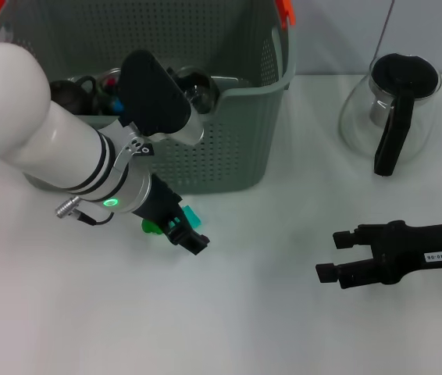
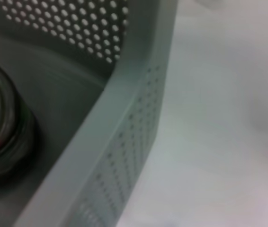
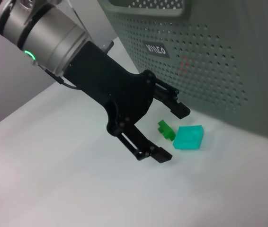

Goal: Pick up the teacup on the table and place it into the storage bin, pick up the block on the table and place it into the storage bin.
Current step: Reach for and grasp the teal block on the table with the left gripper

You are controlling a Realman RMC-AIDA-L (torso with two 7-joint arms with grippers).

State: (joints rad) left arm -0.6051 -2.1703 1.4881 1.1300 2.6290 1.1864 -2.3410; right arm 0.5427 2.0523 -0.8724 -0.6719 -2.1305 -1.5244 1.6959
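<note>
Teal, blocky block point(image 3: 189, 137) lies just beyond the left gripper's point(image 3: 172, 134) spread, empty fingers beside the perforated storage bin point(image 3: 209, 66).

In the head view the left claw point(image 1: 183, 228) hides most of the block point(image 1: 192, 214) (only teal and green slivers show). The storage bin point(image 1: 237, 141) is cut off by the top edge, and the left arm point(image 1: 57, 148) covers its left part. Dark things inside the bin are too unclear to name. The left wrist view is blurred.
</note>
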